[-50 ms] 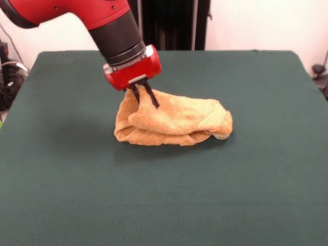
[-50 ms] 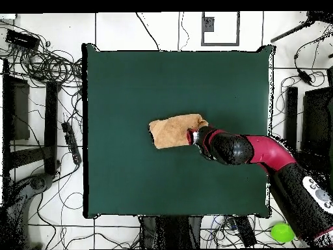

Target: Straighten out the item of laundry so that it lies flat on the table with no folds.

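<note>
Bunched and folded orange-tan towel [image 1: 171,123] lying near the middle of the green worktop [image 1: 164,205], paler band at the end away from the arm. Gripper [image 1: 147,99] down at the towel's raised upper corner, tilted. Two thin black fingers [image 1: 152,97] slightly apart, with a ridge of terry between them, apparently pinched. Rest of the cloth slumped in thick overlapping folds on the felt. From overhead, fingers at the towel's edge nearest the arm.
</note>
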